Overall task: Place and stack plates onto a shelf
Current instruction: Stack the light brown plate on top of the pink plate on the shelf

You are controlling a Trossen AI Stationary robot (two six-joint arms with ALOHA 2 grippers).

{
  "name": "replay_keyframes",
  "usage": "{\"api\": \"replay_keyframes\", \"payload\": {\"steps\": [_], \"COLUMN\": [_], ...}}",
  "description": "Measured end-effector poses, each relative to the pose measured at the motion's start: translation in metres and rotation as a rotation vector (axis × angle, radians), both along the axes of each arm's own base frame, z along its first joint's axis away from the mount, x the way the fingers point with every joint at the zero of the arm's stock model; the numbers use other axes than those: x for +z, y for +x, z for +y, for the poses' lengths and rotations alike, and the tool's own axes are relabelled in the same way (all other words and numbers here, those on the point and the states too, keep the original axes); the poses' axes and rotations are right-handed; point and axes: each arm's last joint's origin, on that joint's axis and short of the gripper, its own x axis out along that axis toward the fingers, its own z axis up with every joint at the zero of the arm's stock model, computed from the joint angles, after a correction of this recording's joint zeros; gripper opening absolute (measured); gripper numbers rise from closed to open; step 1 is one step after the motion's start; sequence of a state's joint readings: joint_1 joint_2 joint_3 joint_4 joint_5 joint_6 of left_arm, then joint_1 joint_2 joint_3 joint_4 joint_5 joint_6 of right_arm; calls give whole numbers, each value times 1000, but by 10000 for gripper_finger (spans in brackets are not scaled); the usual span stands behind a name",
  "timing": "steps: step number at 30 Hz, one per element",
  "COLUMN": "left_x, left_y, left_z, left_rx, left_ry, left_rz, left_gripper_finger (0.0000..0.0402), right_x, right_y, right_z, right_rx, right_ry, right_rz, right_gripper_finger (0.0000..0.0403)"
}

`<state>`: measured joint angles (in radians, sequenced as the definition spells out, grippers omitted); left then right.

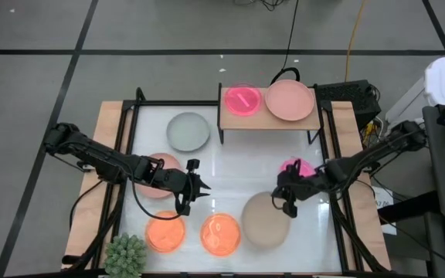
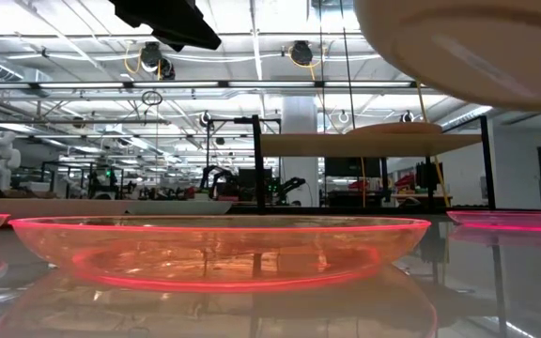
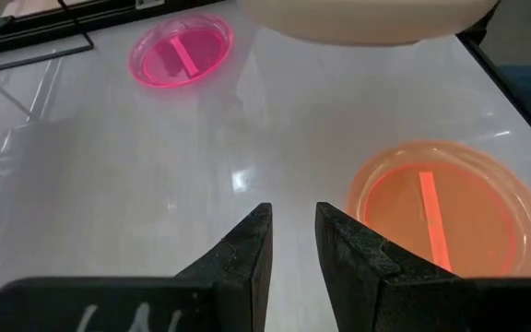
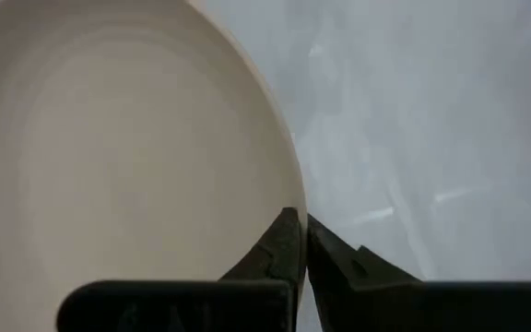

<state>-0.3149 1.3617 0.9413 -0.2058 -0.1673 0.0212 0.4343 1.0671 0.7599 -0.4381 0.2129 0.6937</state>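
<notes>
Overhead first: right gripper (image 1: 287,199) sits at about four o'clock from the table's middle, its fingers closed on the right rim of the beige plate (image 1: 265,219), which spreads toward seven o'clock from the gripper. The shelf (image 1: 270,117) lies at twelve o'clock from this plate, already bearing a magenta plate (image 1: 242,100) and a dusty-pink plate (image 1: 290,100). The coming carry, as I judge it, runs straight up the table toward twelve o'clock. The left gripper (image 1: 194,188) waits at about eight o'clock, near the table's middle (a pink plate (image 1: 161,174) shows partly under its arm).

Table-level view: the beige plate (image 2: 463,47) hangs at one o'clock, raised clear above an orange plate (image 2: 219,246) on the table; the shelf (image 2: 369,143) stands behind, lower than the lifted plate's edge appears from here.

Left wrist view: its own fingers (image 3: 247,258) stand slightly apart, holding nothing, with an orange plate (image 3: 441,207) just beyond them.

Right wrist view: the fingers (image 4: 289,242) pinch the beige plate's (image 4: 118,166) rim, the plate's bowl spreading away from them. The right arm is plainly the nearer one for the shelf's middle.
</notes>
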Motion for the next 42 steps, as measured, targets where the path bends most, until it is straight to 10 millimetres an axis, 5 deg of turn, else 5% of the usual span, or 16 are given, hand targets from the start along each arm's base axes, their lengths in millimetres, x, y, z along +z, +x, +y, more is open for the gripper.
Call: {"api": "replay_keyframes", "payload": {"steps": [24,35,42], "left_x": [2,4,4], "left_y": [2,2,2], "left_z": [-1,-1,-1], "left_rx": [-1,-4,-7], "left_ry": [-9,-8,-5], "left_rz": [-27,-43,-43], "left_gripper_finger": [93,93,93], "right_x": [53,72,102], "right_y": [-13,-34,-47], "right_z": [-77,-113,-135], "right_rx": [-415,-682,-789], "right_ry": [-116,-275,-394], "right_rz": [-383,-489,-499], "right_gripper_finger": [0,0,0]}}
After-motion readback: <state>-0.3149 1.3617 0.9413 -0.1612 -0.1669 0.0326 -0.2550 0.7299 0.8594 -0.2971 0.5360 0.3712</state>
